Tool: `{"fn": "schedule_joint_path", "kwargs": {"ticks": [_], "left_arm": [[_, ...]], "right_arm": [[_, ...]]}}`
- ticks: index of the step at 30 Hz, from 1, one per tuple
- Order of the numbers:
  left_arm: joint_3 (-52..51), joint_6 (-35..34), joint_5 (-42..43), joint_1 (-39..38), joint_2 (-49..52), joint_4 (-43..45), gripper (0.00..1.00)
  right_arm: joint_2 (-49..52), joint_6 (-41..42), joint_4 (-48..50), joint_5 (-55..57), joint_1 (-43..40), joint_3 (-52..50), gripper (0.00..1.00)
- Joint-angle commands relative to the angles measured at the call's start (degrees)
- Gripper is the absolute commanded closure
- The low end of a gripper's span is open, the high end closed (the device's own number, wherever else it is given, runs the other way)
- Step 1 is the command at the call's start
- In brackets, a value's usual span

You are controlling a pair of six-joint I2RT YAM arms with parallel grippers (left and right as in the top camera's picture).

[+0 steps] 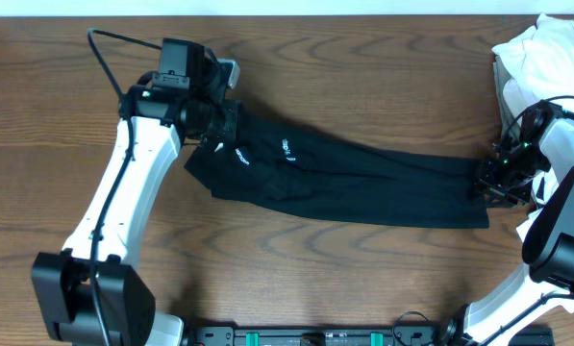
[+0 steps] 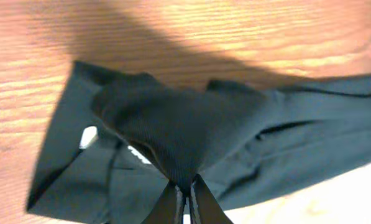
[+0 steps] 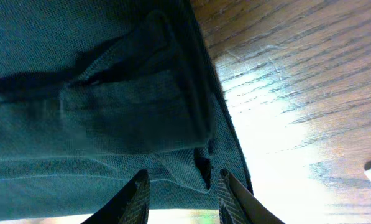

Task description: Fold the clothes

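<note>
Left gripper (image 1: 221,123): jaws together, clamped on a raised fold at the left end of the black trousers (image 1: 363,178). The trousers lie stretched across the table (image 1: 363,77). Right gripper (image 3: 184,186): jaws apart, astride the right end's hem. White clothes (image 1: 546,48) are piled at the far right.

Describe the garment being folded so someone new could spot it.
On the wooden table, a long black garment stretches across the middle between left gripper and right gripper. Unlike the white pile in the far right corner, it is dark and bears small white marks.
</note>
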Motion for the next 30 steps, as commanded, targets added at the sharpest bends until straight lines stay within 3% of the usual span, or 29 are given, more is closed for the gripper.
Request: {"fn": "schedule_joint_path", "kwargs": {"ticks": [1,10,17,21,27,30], "left_arm": [[-1.9,1.2,3.7,0.1,3.7,-0.7,0.94],[-2.2,1.2,2.7,0.1,7.7,-6.7,0.94],[-3.0,0.7,-11.6,0.1,7.7,-12.6,0.94],[-5.6,-2.3,-19.1,0.1,8.0,-11.5,0.94],[-11.8,-6.0,-18.6,0.1,8.1,-3.1,0.92],[-14.4,-6.0,-16.9,0.1,8.1,-0.3,0.83]], "right_arm": [[-0.3,-0.3,0.3,0.0,-0.1,0.6,0.66],[-0.3,-0.3,0.3,0.0,-0.1,0.6,0.66],[-0.3,-0.3,0.2,0.2,-0.1,0.6,0.66],[-0.3,-0.3,0.1,0.2,-0.1,0.6,0.66],[-0.2,-0.3,-0.1,0.2,-0.1,0.6,0.66],[-0.3,-0.3,-0.2,0.2,-0.1,0.6,0.66]]}}
